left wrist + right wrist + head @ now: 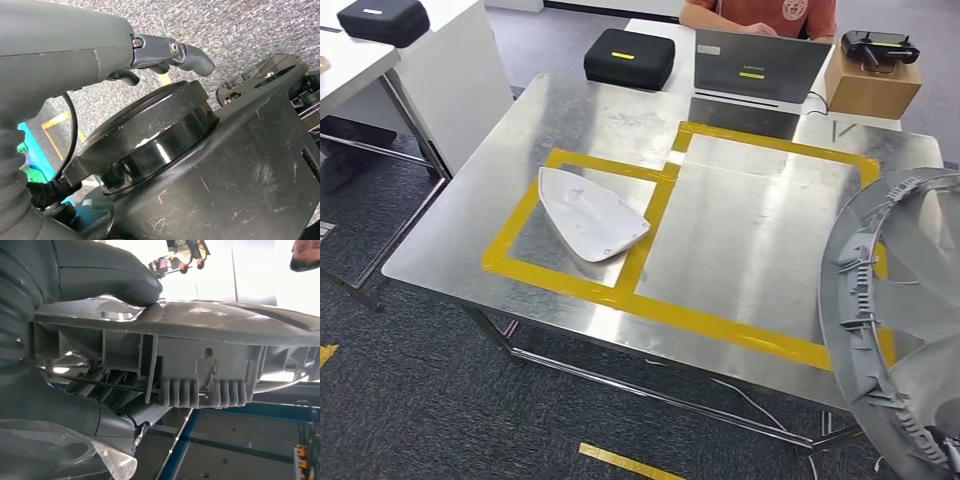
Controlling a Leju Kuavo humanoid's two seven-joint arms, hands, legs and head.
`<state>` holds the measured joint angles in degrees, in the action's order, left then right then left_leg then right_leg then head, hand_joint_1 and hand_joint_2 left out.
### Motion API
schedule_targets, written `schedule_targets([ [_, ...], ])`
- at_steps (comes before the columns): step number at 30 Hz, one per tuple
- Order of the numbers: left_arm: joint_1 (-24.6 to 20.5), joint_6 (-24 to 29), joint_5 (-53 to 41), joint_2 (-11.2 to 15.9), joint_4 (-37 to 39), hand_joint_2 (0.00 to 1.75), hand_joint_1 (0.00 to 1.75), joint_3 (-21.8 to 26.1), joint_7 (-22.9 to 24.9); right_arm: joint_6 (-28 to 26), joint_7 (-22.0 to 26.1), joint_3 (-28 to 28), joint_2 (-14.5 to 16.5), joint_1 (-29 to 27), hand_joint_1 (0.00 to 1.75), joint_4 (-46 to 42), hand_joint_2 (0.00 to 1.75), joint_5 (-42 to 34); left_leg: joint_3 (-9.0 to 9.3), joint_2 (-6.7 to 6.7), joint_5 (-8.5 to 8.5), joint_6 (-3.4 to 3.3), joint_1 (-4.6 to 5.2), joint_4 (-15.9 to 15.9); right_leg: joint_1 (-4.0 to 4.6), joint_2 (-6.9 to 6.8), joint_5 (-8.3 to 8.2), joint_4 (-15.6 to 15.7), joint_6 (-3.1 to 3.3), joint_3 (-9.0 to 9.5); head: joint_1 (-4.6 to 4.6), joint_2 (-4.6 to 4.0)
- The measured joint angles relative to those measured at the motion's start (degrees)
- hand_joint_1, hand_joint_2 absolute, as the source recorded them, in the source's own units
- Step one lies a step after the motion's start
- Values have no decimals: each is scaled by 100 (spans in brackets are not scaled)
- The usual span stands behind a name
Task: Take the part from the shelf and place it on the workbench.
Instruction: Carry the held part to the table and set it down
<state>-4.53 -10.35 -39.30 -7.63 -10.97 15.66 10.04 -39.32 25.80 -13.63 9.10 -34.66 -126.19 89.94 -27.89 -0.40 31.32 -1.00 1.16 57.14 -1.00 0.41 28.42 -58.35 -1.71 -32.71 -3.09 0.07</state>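
Right hand (102, 315) grips the grey ribbed round part (882, 300), thumb on its upper face, fingers beneath; the part hangs tilted over the right edge of the steel workbench (743, 230). A white shell piece (588, 215) lies on the workbench inside a yellow-taped square. Left hand (151, 55) holds nothing, fingers extended apart.

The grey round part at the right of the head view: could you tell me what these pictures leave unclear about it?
- Grey part: cut off by the head view's right and bottom edges, so its full shape is hidden.
- Right hand: thumb lies on the part's rim; the part hides the fingers beneath.
- Whether the part touches the workbench: cannot tell.
- Left hand: hangs over dark robot body, fingers partly hidden.
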Motion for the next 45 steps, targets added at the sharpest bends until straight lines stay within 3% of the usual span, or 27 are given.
schedule_targets([
  [10,-9,-31,-82,2,0,175,0,36,5,11,44,-95,-200,306,175,502,175,-1,0,2,-2,-21,11,4,-11,1,-19,18,-31,2,-3,0],
  [15,-30,-103,-191,2,0,175,0,38,10,144,-3,-279,-545,694,175,1032,175,-2,0,3,-9,-31,10,4,-11,1,-22,18,-34,2,-3,0],
  [17,-39,-108,-236,2,0,175,0,38,14,314,-390,-268,-853,853,175,1257,175,-2,-3,3,-12,-37,10,4,-11,0,-26,18,-38,4,-3,0],
  [19,-52,-111,-288,1,0,175,0,38,16,607,-1450,-68,-1415,1077,175,1480,175,-2,-7,6,-16,-43,12,4,-15,3,-34,17,-45,5,-4,0],
  [21,-67,-115,-344,-2,0,175,0,38,19,934,-3042,494,-2246,1475,175,1699,175,-9,-12,18,-24,-54,16,4,-21,15,-48,17,-51,0,-2,0],
  [23,-82,-120,-391,-5,0,175,0,38,25,1177,-4434,1422,-3107,2056,175,1916,175,-15,-16,35,-33,-63,22,6,-25,31,-65,20,-58,-10,-1,0],
  [25,-88,-124,-428,-8,0,175,0,38,29,1341,-5413,2567,-3818,2727,175,2122,175,-13,-17,43,-39,-72,25,10,-26,37,-75,22,-64,-17,-2,0],
  [27,-93,-137,-454,-8,0,175,0,38,32,1462,-6036,3734,-4376,3386,175,2300,175,-18,-19,40,-45,-80,26,11,-29,32,-80,23,-63,-20,-2,0],
  [31,-100,-193,-494,-9,0,175,0,38,30,1545,-6259,5647,-5069,4513,175,2529,175,-24,-31,15,-62,-87,23,11,-27,3,-82,22,-59,-27,-4,0],
  [35,-105,-210,-516,-12,0,175,0,38,29,1596,-6264,6839,-5398,5322,175,2619,175,-22,-42,5,-69,-82,19,11,-21,-6,-83,20,-56,-33,-4,0],
  [40,-108,-211,-528,-20,0,175,0,38,29,1634,-6265,7597,-5574,5839,175,2674,175,-24,-48,7,-69,-81,20,11,-20,0,-83,20,-56,-36,-3,0],
  [45,-118,-213,-576,-22,0,175,0,38,27,1624,-6265,7989,-5606,6132,175,2700,175,-22,-49,10,-69,-82,25,11,-23,2,-84,22,-56,-36,-3,0],
])
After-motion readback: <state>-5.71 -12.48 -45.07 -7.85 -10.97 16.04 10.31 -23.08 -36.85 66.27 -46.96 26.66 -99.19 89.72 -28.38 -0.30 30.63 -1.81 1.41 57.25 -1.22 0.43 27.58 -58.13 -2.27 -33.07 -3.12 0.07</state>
